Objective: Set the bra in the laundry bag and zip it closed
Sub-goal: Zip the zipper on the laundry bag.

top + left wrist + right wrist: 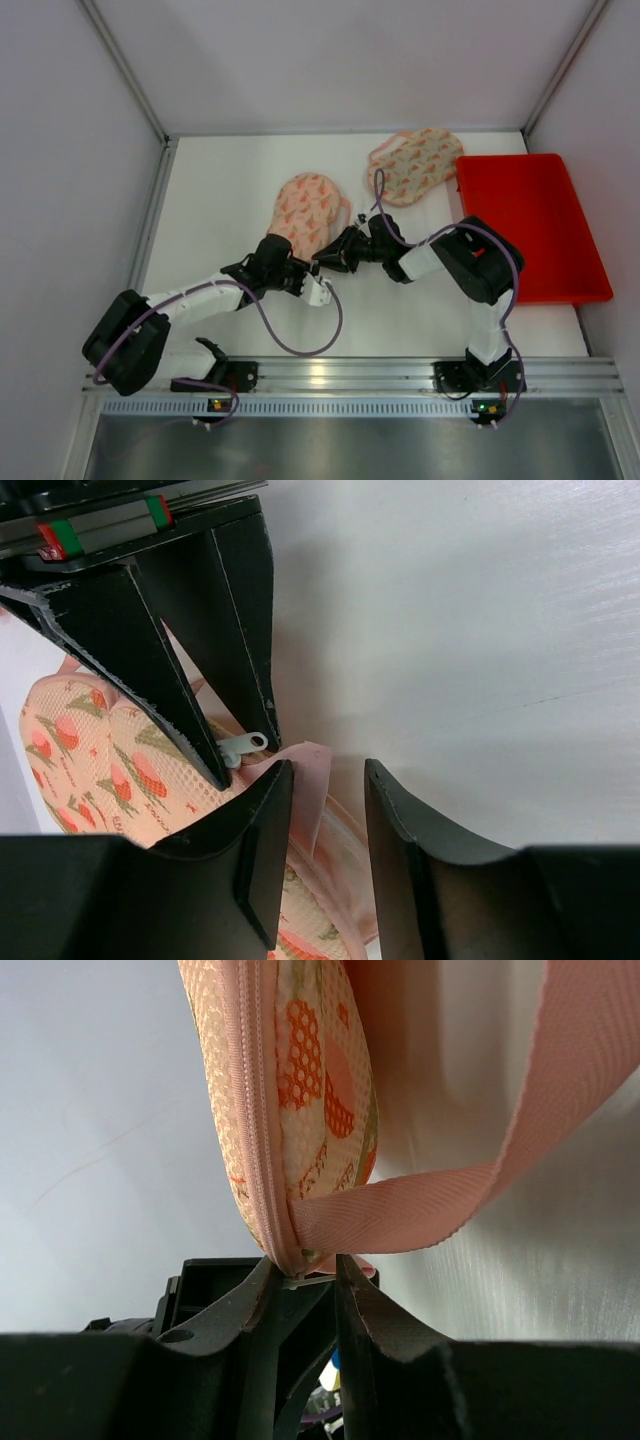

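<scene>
The pink patterned mesh laundry bag (305,205) lies mid-table, its zip run round to the near end. My right gripper (327,257) is shut on the white zipper pull (312,1281) at the bag's near tip (300,1090); the pull also shows in the left wrist view (243,746) between the right fingers (200,720). My left gripper (312,270) is open, its jaws either side of the bag's pink end tab (305,790) just below the pull. A second pink patterned laundry bag lies at the back.
A red tray (530,220) stands at the right side of the table. A pink carry strap (560,1090) loops from the bag's end. White walls close in the table on three sides.
</scene>
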`<state>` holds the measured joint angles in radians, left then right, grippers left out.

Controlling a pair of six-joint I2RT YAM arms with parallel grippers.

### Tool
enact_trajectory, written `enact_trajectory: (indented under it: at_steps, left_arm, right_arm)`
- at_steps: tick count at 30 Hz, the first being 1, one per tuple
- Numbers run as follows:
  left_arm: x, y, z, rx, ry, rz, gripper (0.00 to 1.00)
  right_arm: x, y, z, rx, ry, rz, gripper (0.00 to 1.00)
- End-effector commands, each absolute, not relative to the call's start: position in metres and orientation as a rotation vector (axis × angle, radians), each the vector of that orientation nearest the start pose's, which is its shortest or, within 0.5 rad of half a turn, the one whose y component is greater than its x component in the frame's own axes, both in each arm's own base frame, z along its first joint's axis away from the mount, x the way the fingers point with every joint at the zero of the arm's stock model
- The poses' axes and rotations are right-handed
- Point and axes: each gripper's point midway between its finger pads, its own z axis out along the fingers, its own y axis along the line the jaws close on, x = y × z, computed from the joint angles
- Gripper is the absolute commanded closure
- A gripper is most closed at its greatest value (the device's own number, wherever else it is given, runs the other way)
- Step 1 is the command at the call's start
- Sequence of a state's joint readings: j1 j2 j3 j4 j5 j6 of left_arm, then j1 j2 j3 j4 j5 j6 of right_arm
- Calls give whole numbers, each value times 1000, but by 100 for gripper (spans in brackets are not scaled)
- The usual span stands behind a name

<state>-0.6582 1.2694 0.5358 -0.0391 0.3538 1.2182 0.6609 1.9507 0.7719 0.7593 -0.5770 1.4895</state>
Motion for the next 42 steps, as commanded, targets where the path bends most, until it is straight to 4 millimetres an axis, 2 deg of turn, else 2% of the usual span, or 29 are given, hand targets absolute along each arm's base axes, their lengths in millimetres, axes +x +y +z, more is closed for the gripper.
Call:
enact_trajectory:
  at_steps: [1, 7, 11, 15, 18, 21, 22, 26, 31, 37, 42]
  left_arm:
    - [265, -235, 76, 1886, 1165, -97, 60]
    - [274, -236, 82, 1831, 1187, -67, 63]
    - [273, -235, 87, 1824, 1154, -50, 57]
    - [276, -233, 85, 1828, 1161, -28, 57]
    - [280, -233, 83, 1818, 1184, -20, 61]
    - [282, -233, 85, 1808, 1196, -15, 74]
    - [281, -231, 84, 1817, 1203, -15, 82]
    - [274, -223, 79, 1839, 1243, -28, 99]
    - [271, -206, 71, 1832, 1347, -27, 100]
    - [270, -195, 69, 1821, 1403, -26, 100]
    - [283, -193, 71, 1759, 1451, 8, 100]
  right_arm:
    - [270, 382, 86, 521, 2401, 1811, 100]
    - [265, 383, 82, 526, 2419, 1805, 100]
    - [263, 383, 81, 539, 2429, 1808, 100]
    - [263, 384, 81, 546, 2427, 1812, 100]
    - [262, 384, 82, 547, 2430, 1815, 100]
    - [262, 384, 81, 549, 2431, 1811, 100]
    - [262, 384, 82, 543, 2428, 1809, 100]
    - [263, 384, 82, 535, 2424, 1809, 100]
    - [262, 384, 79, 529, 2431, 1795, 100]
    - [264, 381, 76, 540, 2437, 1785, 100]
    - [264, 381, 74, 530, 2448, 1781, 100]
